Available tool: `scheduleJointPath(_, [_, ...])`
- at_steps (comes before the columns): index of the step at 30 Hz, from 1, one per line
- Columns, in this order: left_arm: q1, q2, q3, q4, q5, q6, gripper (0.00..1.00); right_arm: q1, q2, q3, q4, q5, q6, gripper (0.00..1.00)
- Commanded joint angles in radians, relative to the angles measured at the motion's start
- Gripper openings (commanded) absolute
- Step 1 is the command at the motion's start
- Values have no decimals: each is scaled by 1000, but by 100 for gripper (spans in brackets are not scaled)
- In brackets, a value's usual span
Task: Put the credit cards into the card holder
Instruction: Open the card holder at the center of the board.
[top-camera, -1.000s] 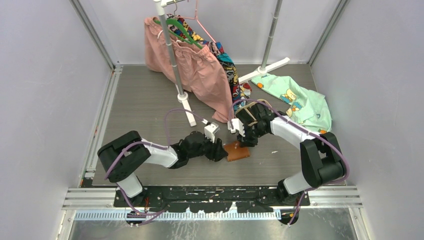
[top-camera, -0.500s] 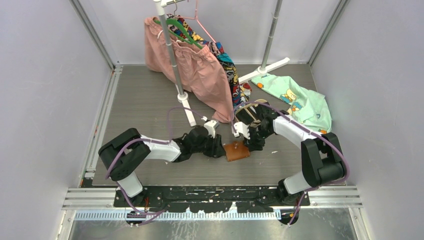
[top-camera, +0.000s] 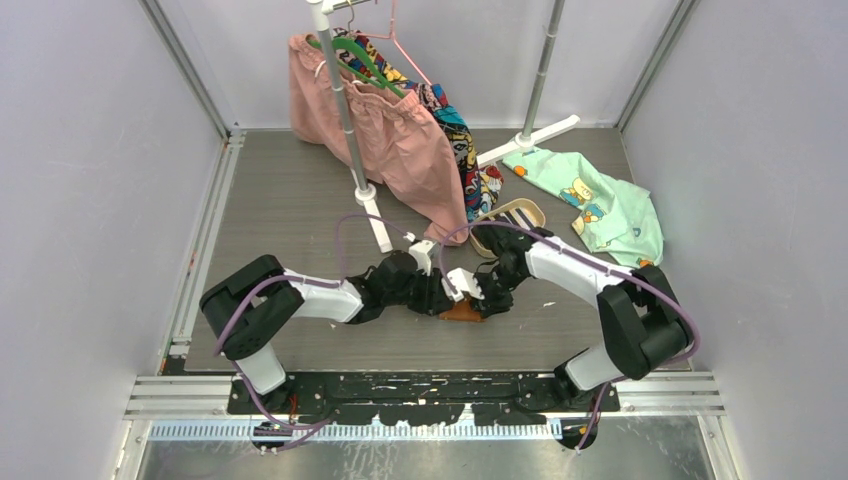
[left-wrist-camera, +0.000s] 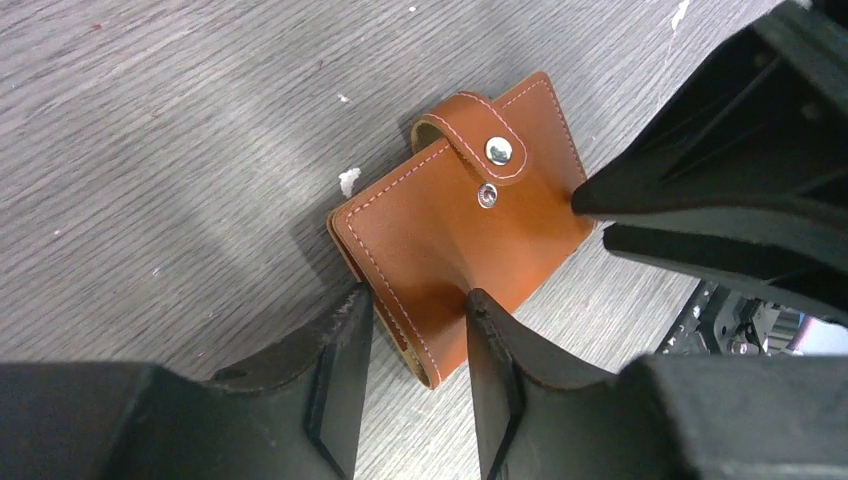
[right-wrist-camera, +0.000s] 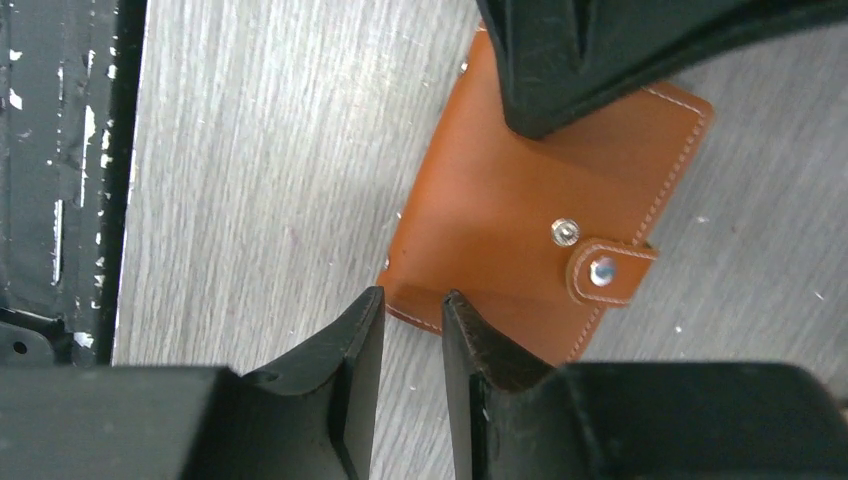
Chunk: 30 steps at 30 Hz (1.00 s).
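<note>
The card holder (top-camera: 463, 313) (left-wrist-camera: 470, 230) (right-wrist-camera: 520, 225) is a tan-brown leather wallet lying closed and flat on the table, its strap unsnapped. My left gripper (top-camera: 446, 298) (left-wrist-camera: 412, 335) is open and straddles one corner, one finger over the leather and one beside the edge. From the opposite side, my right gripper (top-camera: 480, 300) (right-wrist-camera: 408, 312) stands narrowly open at another corner, with the leather corner showing between its fingers. The credit cards show only as dark and pale strips in an oval beige tray (top-camera: 530, 207), too small to tell apart.
A clothes rack with pink shorts (top-camera: 395, 140) and a patterned garment hangs at the back. Its white foot (top-camera: 375, 215) reaches toward the left arm. A mint-green cloth (top-camera: 600, 205) lies at the back right. Grey walls and metal rails enclose the table.
My right arm has swung down and left from the tray to the card holder, uncovering the tray. The left gripper edged right onto the card holder's corner and narrowed.
</note>
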<state>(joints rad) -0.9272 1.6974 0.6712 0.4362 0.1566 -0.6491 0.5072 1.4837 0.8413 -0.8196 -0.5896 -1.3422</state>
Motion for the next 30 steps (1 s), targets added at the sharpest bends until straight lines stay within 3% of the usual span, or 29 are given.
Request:
scheduleJointPath(1, [4, -28, 15, -57, -24, 45, 40, -35, -89, 37, 41, 6, 87, 37])
scheduleJointPath(5, [9, -22, 16, -56, 12, 87, 34, -52, -132, -3, 193, 7, 207, 49])
scheduleJointPath(11, [30, 12, 38, -37, 90, 82, 27, 18, -66, -30, 354, 94, 299, 55])
scheduleJointPath(18, [35, 9, 13, -1, 102, 80, 17, 42, -26, -44, 375, 132, 276, 57])
scheduleJointPath(22, [37, 31, 15, 18, 130, 83, 10, 47, -23, -47, 405, 161, 291, 47])
scheduleJointPath(30, [45, 6, -3, 15, 130, 167, 0, 37, -59, -23, 383, 187, 326, 8])
